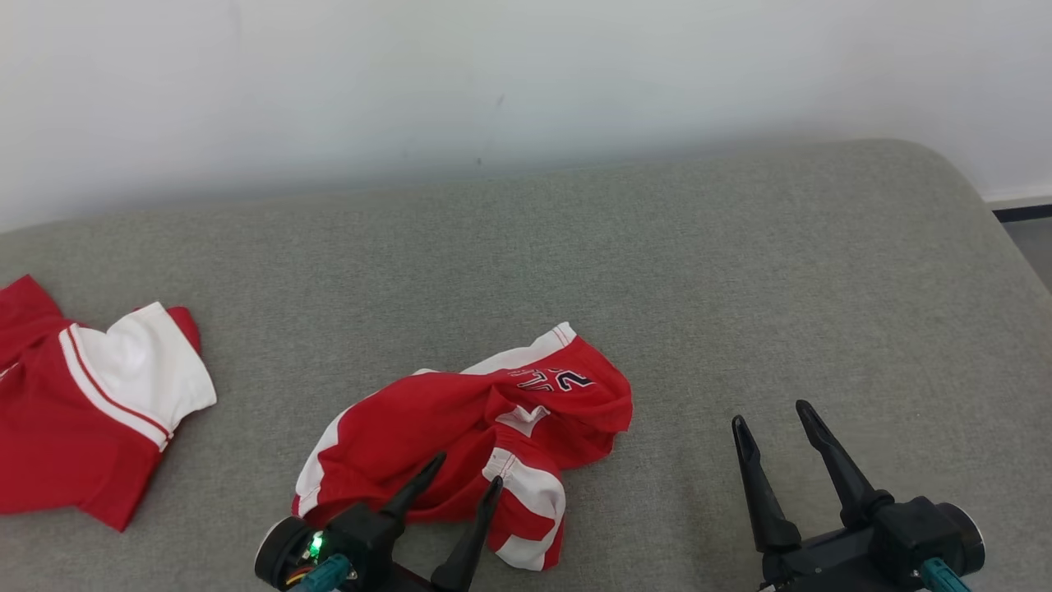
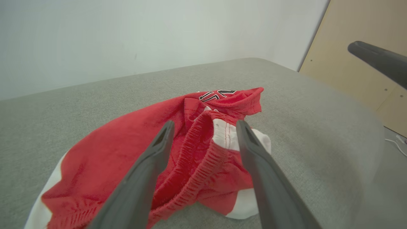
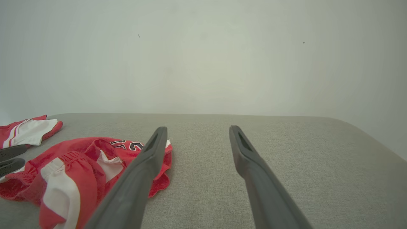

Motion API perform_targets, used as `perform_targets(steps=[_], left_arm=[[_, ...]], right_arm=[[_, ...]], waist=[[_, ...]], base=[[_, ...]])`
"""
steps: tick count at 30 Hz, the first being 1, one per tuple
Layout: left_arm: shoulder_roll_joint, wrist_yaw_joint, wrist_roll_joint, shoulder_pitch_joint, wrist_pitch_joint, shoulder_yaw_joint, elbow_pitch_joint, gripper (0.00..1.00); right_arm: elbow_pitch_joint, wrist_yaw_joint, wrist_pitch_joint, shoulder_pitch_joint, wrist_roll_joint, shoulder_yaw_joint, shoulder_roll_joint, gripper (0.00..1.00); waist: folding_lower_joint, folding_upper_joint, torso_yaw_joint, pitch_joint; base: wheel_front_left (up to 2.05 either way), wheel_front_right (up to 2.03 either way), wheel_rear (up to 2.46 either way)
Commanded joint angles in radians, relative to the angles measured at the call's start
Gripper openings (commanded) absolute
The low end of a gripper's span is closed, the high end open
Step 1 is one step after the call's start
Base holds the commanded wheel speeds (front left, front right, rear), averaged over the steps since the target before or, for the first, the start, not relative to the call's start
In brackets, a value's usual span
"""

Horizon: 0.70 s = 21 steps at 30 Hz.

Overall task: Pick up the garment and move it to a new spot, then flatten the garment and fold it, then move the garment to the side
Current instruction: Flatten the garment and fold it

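Left end effector [image 1: 468,469]: the two dark fingers stand apart and clamp nothing. They point over the near edge of the garment. In the left wrist view they straddle a bunched fold of its ribbed elastic waistband [image 2: 197,149]; whether the fingertips touch the cloth cannot be told.

Right end effector [image 1: 769,413]: the fingers are likewise spread and empty. They are over bare upholstery, well apart from the garment and to its right.

Garment, a pair of red shorts with white side panels [image 1: 427,419]: it lies crumpled in a loose heap near the front edge of the grey fabric-covered surface [image 1: 740,271], left of centre in the head view. One leg is turned up toward the back and shows a dark printed number [image 1: 555,380] beside a white-striped hem. A white-panelled portion folds under at the near right.

Second garment, a red jersey with a white sleeve [image 1: 74,411]: it lies flat at the far left of the same surface, apart from the shorts and partly cut off by the frame edge.

Surroundings: a plain pale wall [image 1: 493,82] stands behind the surface. A beige panel [image 2: 353,79] appears beyond its rounded corner in the left wrist view.
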Motion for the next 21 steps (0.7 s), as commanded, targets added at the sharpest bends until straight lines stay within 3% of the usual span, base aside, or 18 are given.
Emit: perform_targets(steps=[1, 9, 12, 13, 21], left_arm=[[0.010, 0.002, -0.021, -0.018, 0.006, -0.010, 0.006, 1.00], [0.063, 0.002, -0.103, -0.071, 0.084, -0.094, 0.041, 1.00], [0.077, 0.002, -0.134, -0.090, 0.096, -0.126, 0.032, 0.07], [0.083, 0.002, -0.140, -0.091, 0.094, -0.132, 0.031, 0.00], [0.099, 0.050, -0.143, -0.055, 0.008, -0.080, 0.003, 0.00]], right_arm=[[0.000, 0.001, 0.000, -0.010, 0.002, -0.003, -0.001, 1.00], [-0.001, 0.001, 0.000, -0.011, 0.005, -0.005, 0.010, 1.00], [-0.003, 0.001, 0.000, -0.010, 0.005, -0.011, 0.010, 1.00], [-0.004, 0.001, 0.000, -0.009, 0.004, -0.013, 0.010, 1.00], [0.000, 0.001, 0.000, 0.027, -0.002, -0.037, 0.007, 1.00]], waist=[[-0.0001, -0.0001, -0.024, 0.013], [-0.0001, -0.0001, -0.073, 0.034], [-0.0001, -0.0001, -0.081, 0.040], [-0.0001, -0.0001, -0.082, 0.041], [-0.0001, -0.0001, -0.013, 0.025]], base=[[0.00, 0.00, 0.00], [0.00, 0.00, 0.00], [0.00, 0.00, 0.00], [0.00, 0.00, 0.00], [0.00, 0.00, 0.00]])
